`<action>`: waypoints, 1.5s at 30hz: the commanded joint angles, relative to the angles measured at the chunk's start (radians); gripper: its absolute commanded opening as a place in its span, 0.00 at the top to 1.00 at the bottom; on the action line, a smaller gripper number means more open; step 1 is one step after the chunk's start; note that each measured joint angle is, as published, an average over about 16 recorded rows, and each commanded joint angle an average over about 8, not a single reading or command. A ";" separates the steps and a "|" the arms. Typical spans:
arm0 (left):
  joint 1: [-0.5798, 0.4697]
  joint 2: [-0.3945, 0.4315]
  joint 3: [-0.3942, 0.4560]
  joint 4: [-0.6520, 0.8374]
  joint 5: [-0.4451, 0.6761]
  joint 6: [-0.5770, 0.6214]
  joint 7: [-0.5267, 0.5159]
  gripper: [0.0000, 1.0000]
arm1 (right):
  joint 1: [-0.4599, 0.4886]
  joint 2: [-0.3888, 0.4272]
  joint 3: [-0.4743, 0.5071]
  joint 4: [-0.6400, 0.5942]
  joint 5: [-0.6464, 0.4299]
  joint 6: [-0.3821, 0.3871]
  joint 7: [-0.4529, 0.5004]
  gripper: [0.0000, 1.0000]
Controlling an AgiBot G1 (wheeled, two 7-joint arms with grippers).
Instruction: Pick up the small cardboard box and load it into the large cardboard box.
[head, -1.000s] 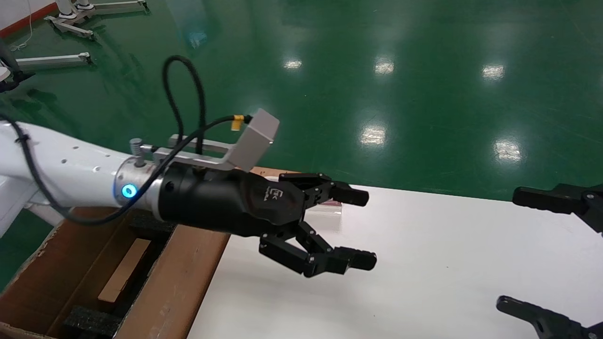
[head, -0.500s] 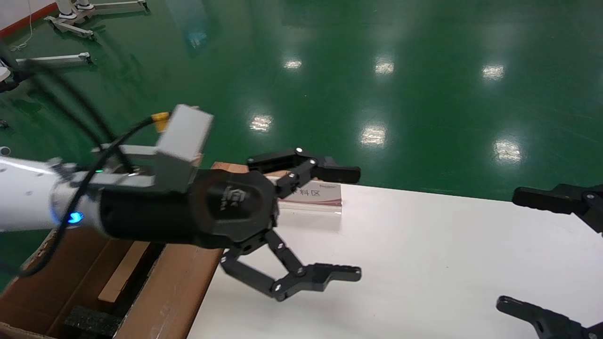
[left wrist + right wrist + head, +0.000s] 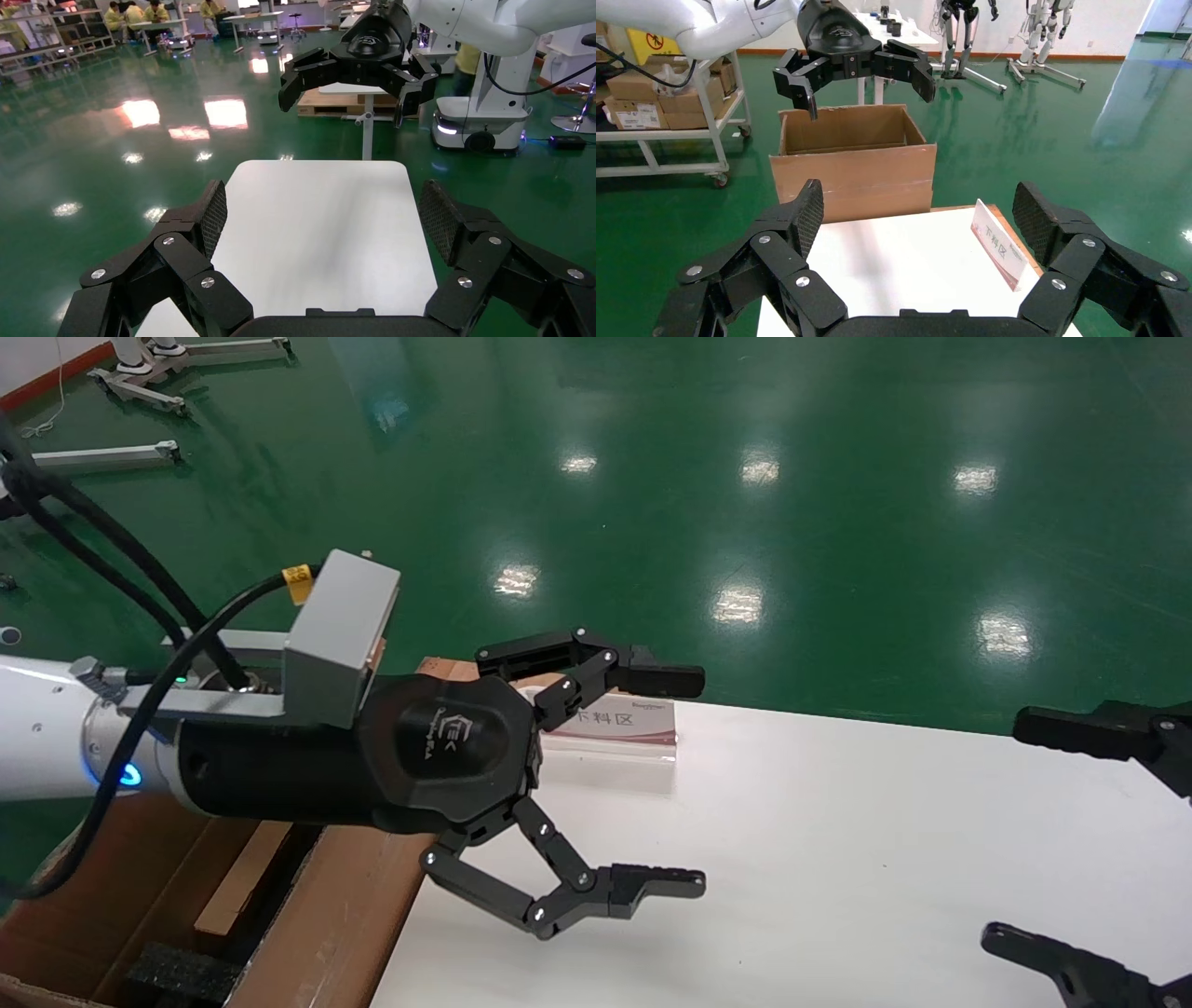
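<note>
Left end effector (image 3: 684, 780) gaping above table (image 3: 838, 859) beside large cardboard box (image 3: 317, 915)

My left arm covers only the far part of the large cardboard box (image 3: 345, 905) in the head view, and the picture's lower and left edges cut into the rest. Only a strip of its inside shows, with one black foam block (image 3: 182, 973) and a pale board (image 3: 244, 873) leaning there; the floor of the box is hidden. My left tool (image 3: 666, 780) hides part of the label on the sign card (image 3: 615, 724). My right tool (image 3: 1034, 836) is cut by the right edge, its body out of view. The people (image 3: 133, 12) far off in the left wrist view are too small to tell, perhaps seated workers.
</note>
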 commanded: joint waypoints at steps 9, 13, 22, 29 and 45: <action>-0.016 0.002 0.027 0.012 -0.004 -0.002 -0.004 0.00 | 0.000 0.000 0.000 0.000 0.000 0.000 0.000 0.00; -0.019 0.002 0.032 0.014 -0.005 -0.003 -0.004 0.00 | 0.000 0.000 0.000 0.000 0.000 0.000 0.000 0.00; -0.024 0.002 0.040 0.017 -0.006 -0.003 -0.005 0.00 | 0.000 0.000 0.000 0.000 0.000 0.000 0.000 0.00; -0.025 0.003 0.043 0.018 -0.007 -0.004 -0.006 0.00 | 0.000 0.000 0.000 0.000 0.000 0.000 0.000 0.00; -0.027 0.003 0.045 0.019 -0.008 -0.004 -0.006 0.00 | 0.000 0.000 0.000 0.000 0.000 0.000 0.000 0.00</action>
